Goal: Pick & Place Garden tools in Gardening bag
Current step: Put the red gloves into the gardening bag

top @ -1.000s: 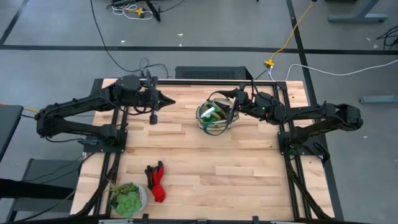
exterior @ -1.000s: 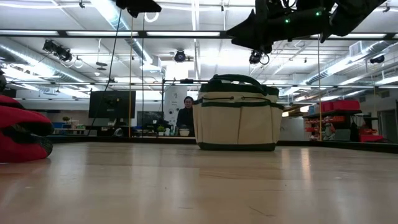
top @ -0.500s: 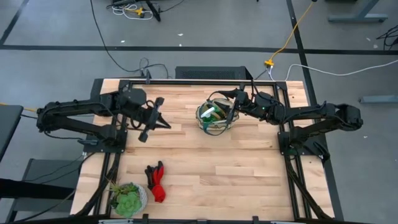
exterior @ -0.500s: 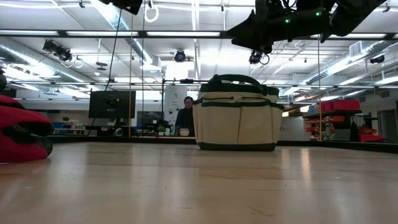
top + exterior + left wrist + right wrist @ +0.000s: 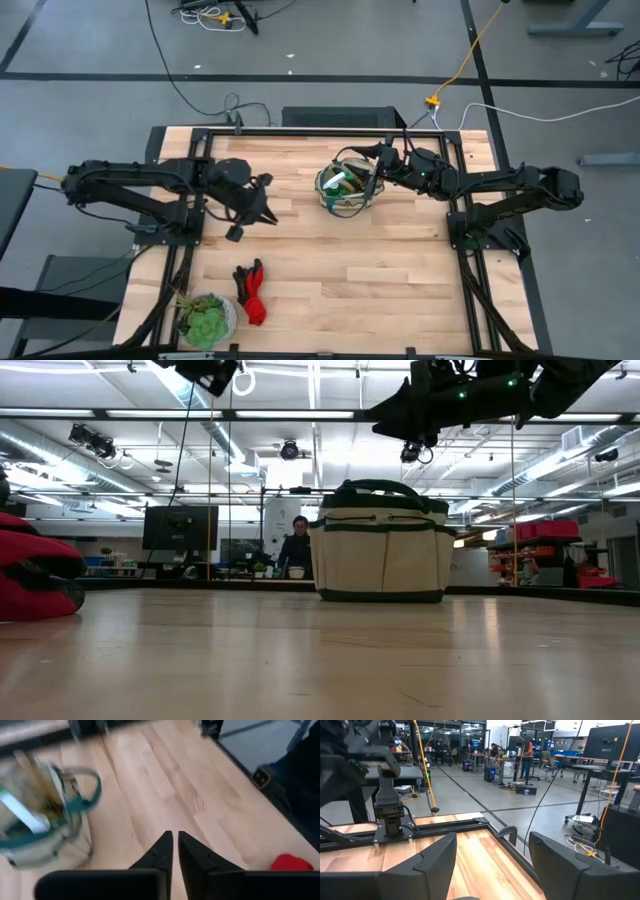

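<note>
The tan gardening bag with dark green trim stands upright on its base on the table, far of centre. It also shows in the low view and in the left wrist view. Tools with white and green parts stick out of it. The red-and-black gloves lie flat near the near-left side, and show in the low view. My left gripper is shut and empty, held above the table left of the bag. My right gripper hangs open and empty over the bag's right rim.
A leafy green plant in a pale pot stands at the near-left corner. Bare wood lies between the gloves and the right frame rail. A person stands far behind the table in the room.
My left gripper has swung from beside the far-left part of the table toward the near edge, turning its fingers toward the near right, in the direction of the gloves. It has stayed shut. The bag and gloves have not moved.
</note>
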{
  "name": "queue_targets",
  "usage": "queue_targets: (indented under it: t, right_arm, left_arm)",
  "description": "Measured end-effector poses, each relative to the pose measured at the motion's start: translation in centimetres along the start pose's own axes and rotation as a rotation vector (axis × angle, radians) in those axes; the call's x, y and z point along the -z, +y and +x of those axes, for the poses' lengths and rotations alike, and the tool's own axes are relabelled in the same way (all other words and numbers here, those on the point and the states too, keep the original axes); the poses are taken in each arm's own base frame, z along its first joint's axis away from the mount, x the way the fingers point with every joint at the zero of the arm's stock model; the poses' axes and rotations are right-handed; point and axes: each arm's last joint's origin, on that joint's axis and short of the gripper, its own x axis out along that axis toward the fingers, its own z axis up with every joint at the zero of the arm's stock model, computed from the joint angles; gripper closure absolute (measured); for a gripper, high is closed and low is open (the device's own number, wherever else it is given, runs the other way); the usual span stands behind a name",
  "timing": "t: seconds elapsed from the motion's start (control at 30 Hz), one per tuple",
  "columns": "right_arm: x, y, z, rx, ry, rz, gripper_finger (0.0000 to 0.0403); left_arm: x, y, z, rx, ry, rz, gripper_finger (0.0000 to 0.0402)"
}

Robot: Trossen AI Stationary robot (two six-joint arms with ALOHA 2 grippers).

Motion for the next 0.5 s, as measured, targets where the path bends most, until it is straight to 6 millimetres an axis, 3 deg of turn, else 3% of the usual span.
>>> queue_targets:
  t: [0.27, 0.5]
  right_arm:
    - [0.2, 0.0, 0.0, -0.001, 0.015, -0.003, 0.0153]
    - [0.2, 0.0, 0.0, -0.002, 0.019, -0.005, 0.0153]
  left_arm:
    - [0.8, 0.1, 2.1, 0.035, 0.113, -0.157, 0.0273]
    - [1.7, 0.2, 4.1, 0.033, 0.236, -0.462, 0.0185]
